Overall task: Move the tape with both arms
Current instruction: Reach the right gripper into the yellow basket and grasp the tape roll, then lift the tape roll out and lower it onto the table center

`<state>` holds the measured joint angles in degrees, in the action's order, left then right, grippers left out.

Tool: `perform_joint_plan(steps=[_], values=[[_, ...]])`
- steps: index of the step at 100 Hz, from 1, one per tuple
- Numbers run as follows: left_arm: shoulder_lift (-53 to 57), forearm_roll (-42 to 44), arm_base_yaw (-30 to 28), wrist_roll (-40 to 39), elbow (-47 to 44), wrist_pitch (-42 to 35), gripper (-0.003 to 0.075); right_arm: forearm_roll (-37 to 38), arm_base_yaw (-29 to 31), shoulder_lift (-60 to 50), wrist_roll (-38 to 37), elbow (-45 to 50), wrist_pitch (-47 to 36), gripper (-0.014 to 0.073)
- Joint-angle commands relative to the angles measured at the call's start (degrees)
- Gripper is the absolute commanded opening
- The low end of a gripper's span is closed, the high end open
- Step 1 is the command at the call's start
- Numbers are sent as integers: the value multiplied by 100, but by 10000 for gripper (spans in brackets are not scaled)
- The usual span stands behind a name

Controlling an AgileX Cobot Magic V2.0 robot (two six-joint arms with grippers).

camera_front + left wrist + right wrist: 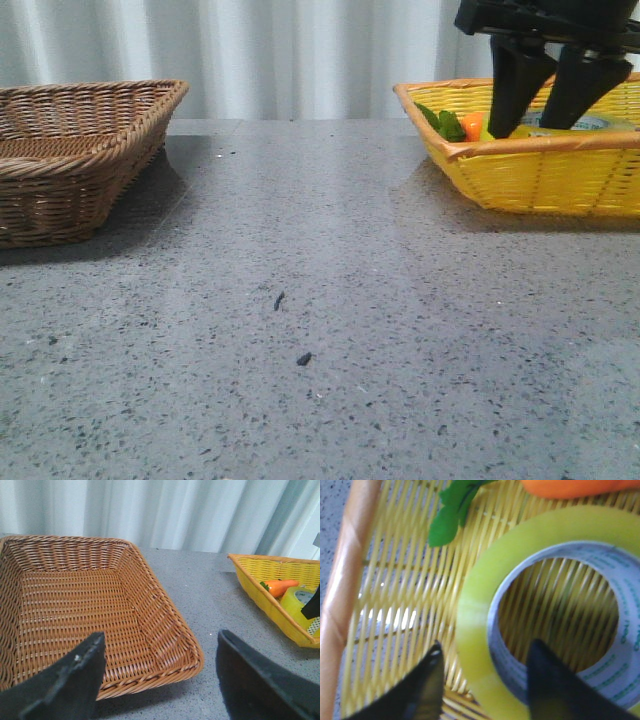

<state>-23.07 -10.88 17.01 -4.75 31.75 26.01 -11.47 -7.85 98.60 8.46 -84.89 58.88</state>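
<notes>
The tape [480, 605] is a yellow roll with a white core and green lettering, lying flat in the yellow basket [347, 580]. My right gripper [485, 675] is open and straddles the roll's wall, with one finger outside the roll and one inside the core. A small gap shows beside the outer finger. In the front view the right gripper [545, 95] reaches down into the yellow basket [540, 175], where a sliver of the tape [578, 123] shows. My left gripper [160, 680] is open and empty over the table by the brown basket's [75, 610] near corner. The tape [295, 602] also shows there.
An orange carrot [570, 486] with green leaves [452, 510] lies beside the tape in the yellow basket; it also shows in the front view [472, 126]. The brown wicker basket [70, 150] stands at the far left. Grey speckled table [320, 330] lies between the baskets.
</notes>
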Motion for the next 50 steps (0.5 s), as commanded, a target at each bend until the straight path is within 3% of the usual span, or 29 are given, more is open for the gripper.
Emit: perform_joint_plan(steps=[1,5,32,50], values=[[-93,-32,55,5,193,-390,438,-26,9,-239,74,-185,-260,-2],[-93,-32,55,5,193,-390,438,-13,9,-239,74,-185,-315,-70],[-93,-32,55,5,193,-380,438,22,1,-708,74,-252,-780,-57],[-93,-32,55,5,193,-392,438,22,-167,-1229,74,-1070,-919,-57]])
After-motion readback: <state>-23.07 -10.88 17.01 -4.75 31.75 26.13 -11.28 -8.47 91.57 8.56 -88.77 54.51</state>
